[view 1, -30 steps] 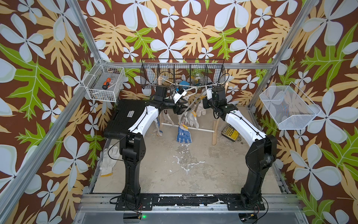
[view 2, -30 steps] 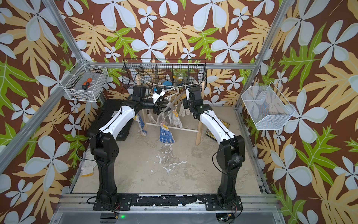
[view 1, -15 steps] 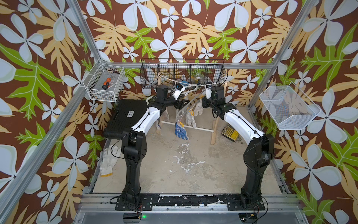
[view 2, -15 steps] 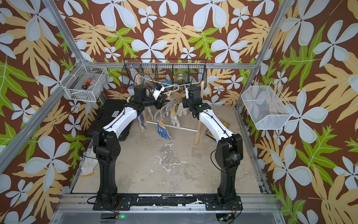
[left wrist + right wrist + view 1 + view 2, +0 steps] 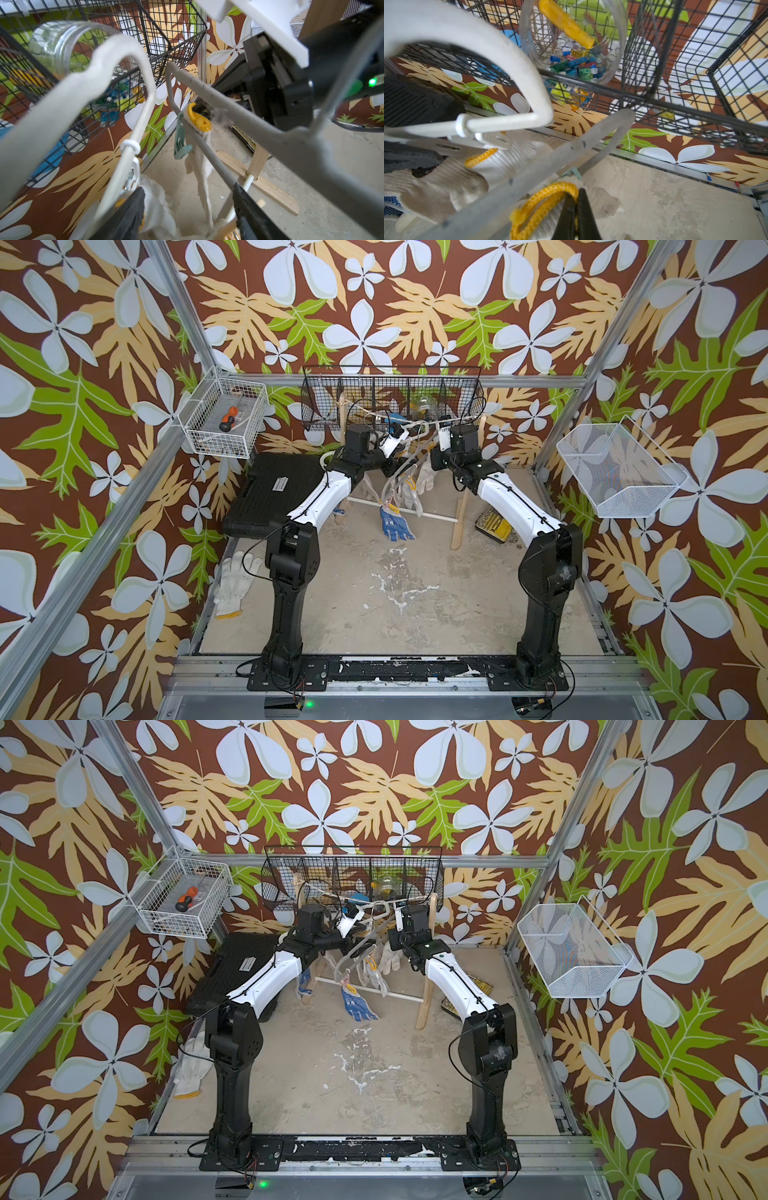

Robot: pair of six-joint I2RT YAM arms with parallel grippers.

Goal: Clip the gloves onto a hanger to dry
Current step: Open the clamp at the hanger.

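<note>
Pinches the yellow cuff (image 5: 542, 197) of a white glove (image 5: 602, 205) in the clenched right hand (image 5: 576, 194), just beside the teal clip (image 5: 574, 172) on the grey hanger (image 5: 550, 158), likely to feed it in, with the left hand (image 5: 189, 187) released, jaws apart, nearby.

No word, number or brand can be read anywhere. The only sign of writing is a small white label (image 5: 279, 484) on the lid of the black case (image 5: 266, 506) at the left of the floor, seen in both top views; its print is too small to make out.
</note>
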